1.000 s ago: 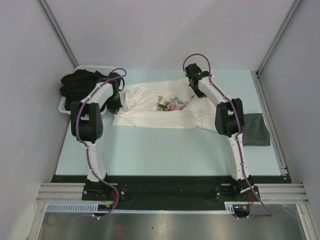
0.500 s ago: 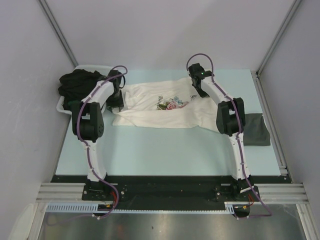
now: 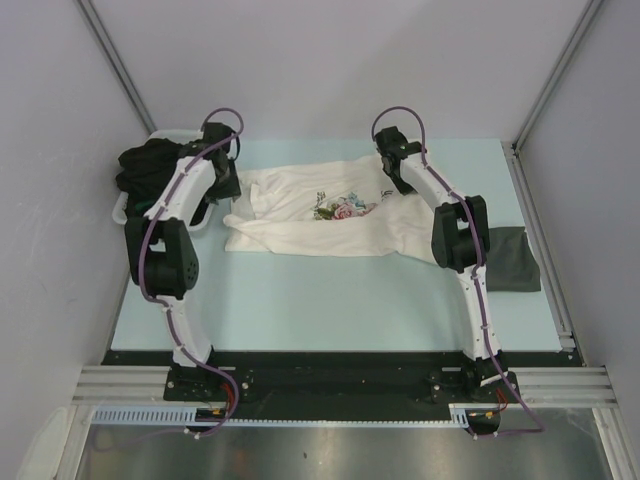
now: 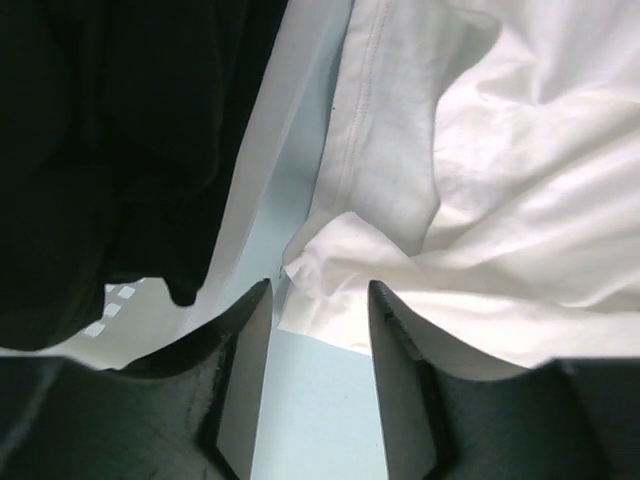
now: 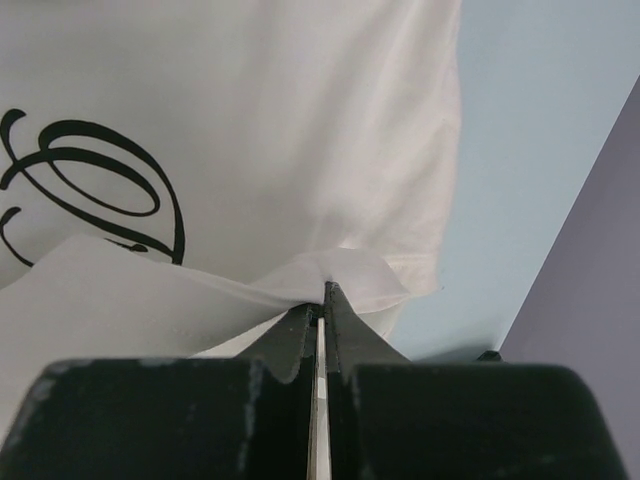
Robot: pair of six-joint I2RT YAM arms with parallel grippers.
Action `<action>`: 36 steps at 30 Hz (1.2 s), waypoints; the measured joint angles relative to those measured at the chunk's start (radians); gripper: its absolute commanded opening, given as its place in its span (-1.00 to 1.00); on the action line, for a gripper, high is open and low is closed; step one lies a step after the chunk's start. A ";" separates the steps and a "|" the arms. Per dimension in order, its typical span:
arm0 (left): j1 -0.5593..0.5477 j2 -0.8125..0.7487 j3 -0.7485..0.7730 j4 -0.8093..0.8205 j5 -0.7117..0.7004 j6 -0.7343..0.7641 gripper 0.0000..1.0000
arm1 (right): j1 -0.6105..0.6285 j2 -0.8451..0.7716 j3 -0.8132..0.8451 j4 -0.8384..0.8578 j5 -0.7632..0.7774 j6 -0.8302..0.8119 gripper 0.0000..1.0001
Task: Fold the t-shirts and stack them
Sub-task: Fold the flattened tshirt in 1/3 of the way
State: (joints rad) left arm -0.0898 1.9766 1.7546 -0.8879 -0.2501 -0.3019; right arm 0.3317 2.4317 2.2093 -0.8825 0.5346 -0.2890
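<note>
Counter (image 3: 330, 300): pale blue, running from the arms' bases at the bottom of the overhead view up to the back wall.
Dark grey tee (image 3: 512, 258): lies flat at the right edge, partly hidden behind the right arm. It looks folded already, though I cannot be sure.
Cream tee (image 3: 320, 215): spread across the middle of the overhead view with its rose print facing up. It is rumpled, and its lower edge is bunched into a ridge.
Right pincer (image 5: 322, 290): clamped tight on a raised fold of the cream tee near the upper right of the cloth, beside the dark script.
Left pincer (image 4: 318, 288): fingers parted with nothing between them. A loose corner of the cream tee lies just beyond the tips.
Tub (image 3: 122, 212): white plastic, in the upper left of the overhead view, just beside the cream tee's left edge.
Black tees (image 3: 150, 165): heaped in the tub, unfolded.
Progress: early, by my reading. One tee may be done, the cream one is only laid out and needs its folds, the black ones are untouched, and there is no stack yet.
Change: a second ago the left pincer was shut, down at the cream tee's left edge. It has since let go, and its arm has swung up and left toward the tub. The right arm has barely shifted.
</note>
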 measured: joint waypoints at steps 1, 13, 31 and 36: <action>-0.001 -0.016 -0.001 0.002 0.008 0.000 -0.60 | 0.000 0.000 0.002 0.000 0.001 0.000 -1.00; -0.032 -0.072 -0.143 0.005 0.034 0.005 -1.00 | 0.000 0.000 0.005 0.000 0.005 0.004 -1.00; -0.033 0.068 -0.154 -0.061 -0.020 -0.012 -0.92 | -0.004 0.000 0.005 0.000 0.007 0.007 -1.00; -0.033 0.088 -0.133 -0.059 -0.040 -0.012 -0.90 | -0.004 0.000 0.005 0.000 0.007 0.007 -1.00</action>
State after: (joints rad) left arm -0.1230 2.0647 1.6215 -0.9466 -0.2897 -0.3138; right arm 0.3275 2.4317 2.2147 -0.8825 0.5415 -0.2817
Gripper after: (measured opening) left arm 0.040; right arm 0.018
